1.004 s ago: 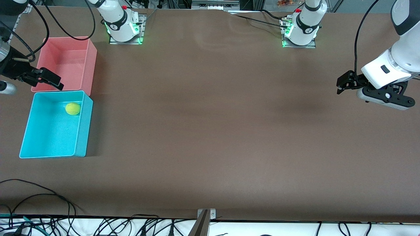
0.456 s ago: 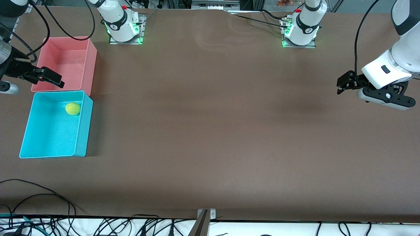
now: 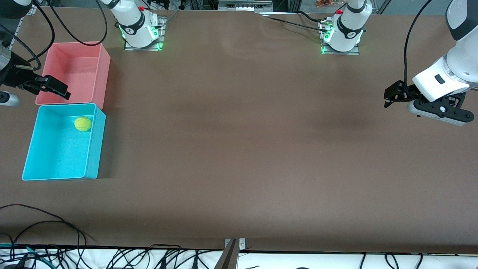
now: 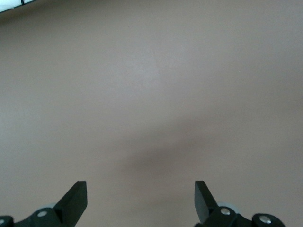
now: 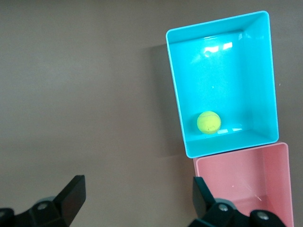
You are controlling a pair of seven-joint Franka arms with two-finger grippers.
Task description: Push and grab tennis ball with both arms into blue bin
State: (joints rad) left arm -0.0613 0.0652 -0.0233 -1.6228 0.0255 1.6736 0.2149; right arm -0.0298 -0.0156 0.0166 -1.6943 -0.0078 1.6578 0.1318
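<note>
The yellow-green tennis ball [image 3: 83,124] [image 5: 209,122] lies inside the blue bin [image 3: 95,149] [image 5: 177,94], close to the wall that adjoins the pink bin. My right gripper [image 3: 59,90] [image 5: 137,187] hangs open and holds nothing, up in the air by the pink bin at the right arm's end of the table. In the right wrist view bare table shows between its fingers. My left gripper [image 3: 389,98] [image 4: 140,189] is open and holds nothing, over bare table at the left arm's end.
A pink bin [image 3: 105,74] [image 5: 242,153] with nothing in it stands against the blue bin, farther from the front camera. The two arm bases [image 3: 141,30] [image 3: 341,33] stand along the back edge. Black cables [image 3: 44,224] and a metal bracket [image 3: 232,246] lie at the front edge.
The right gripper has drifted slightly away from the blue bin, along the pink bin's side. The ball has stayed put in the blue bin, and the left arm has barely moved.
</note>
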